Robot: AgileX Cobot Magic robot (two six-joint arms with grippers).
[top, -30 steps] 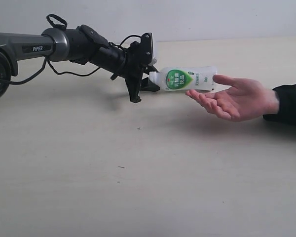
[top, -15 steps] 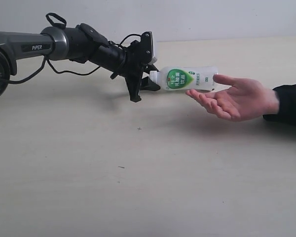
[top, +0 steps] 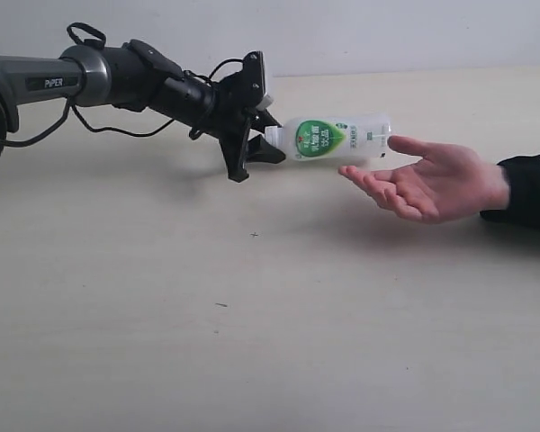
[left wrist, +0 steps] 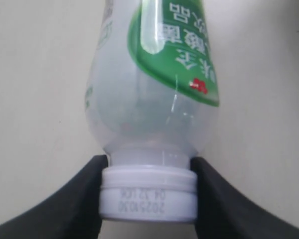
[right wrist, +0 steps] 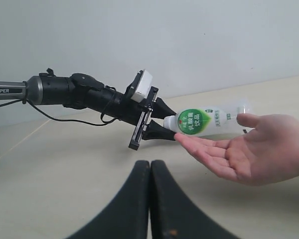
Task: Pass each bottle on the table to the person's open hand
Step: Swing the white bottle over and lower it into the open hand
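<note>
My left gripper (top: pixel 268 137) is shut on the cap of a white green-labelled bottle (top: pixel 331 139) and holds it sideways in the air. The bottle's base is just behind the person's open hand (top: pixel 427 182), palm up at the right. In the left wrist view the white cap (left wrist: pixel 148 194) sits clamped between both black fingers, my left gripper (left wrist: pixel 148 195) around it. The right wrist view shows the same bottle (right wrist: pixel 204 122), the hand (right wrist: pixel 244 152), and my right gripper (right wrist: pixel 150 172) with its fingers pressed together, holding nothing. No other bottle is in view.
The pale beige table (top: pixel 252 324) spreads below, with a few tiny dark specks (top: pixel 254 235). The person's dark sleeve (top: pixel 526 189) lies at the right edge. A light wall (right wrist: pixel 189 35) stands behind the table.
My left arm has drawn back to the left and slightly up with the bottle. The bottle's base has come away from the person's thumb. The hand has stayed where it was.
</note>
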